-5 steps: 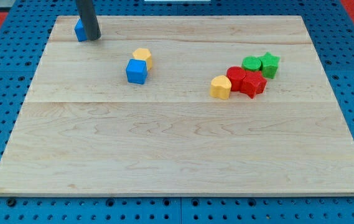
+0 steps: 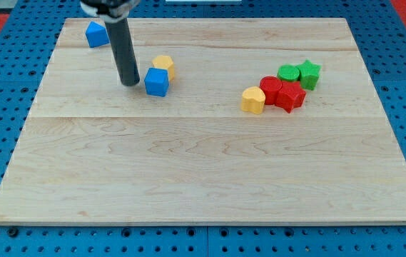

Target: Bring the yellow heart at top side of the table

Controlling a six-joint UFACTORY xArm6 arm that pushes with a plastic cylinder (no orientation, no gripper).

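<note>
My tip (image 2: pixel 128 83), a bare rod end effector grasping nothing, is resting on the wooden desk (image 2: pixel 203 171) just left of a blue cube (image 2: pixel 157 82), seemingly heading rightward because the yellow heart (image 2: pixel 253 100) is lying well off there, touching a red block (image 2: pixel 271 90).

tip (image 2: pixel 129 83) left of cube (image 2: pixel 157 82)

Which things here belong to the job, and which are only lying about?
For the job: yellow heart block; my tip, far to its left, beside the blue cube.

Lying about: blue cube; yellow hexagonal block; second blue block; two red blocks; two green blocks.
</note>
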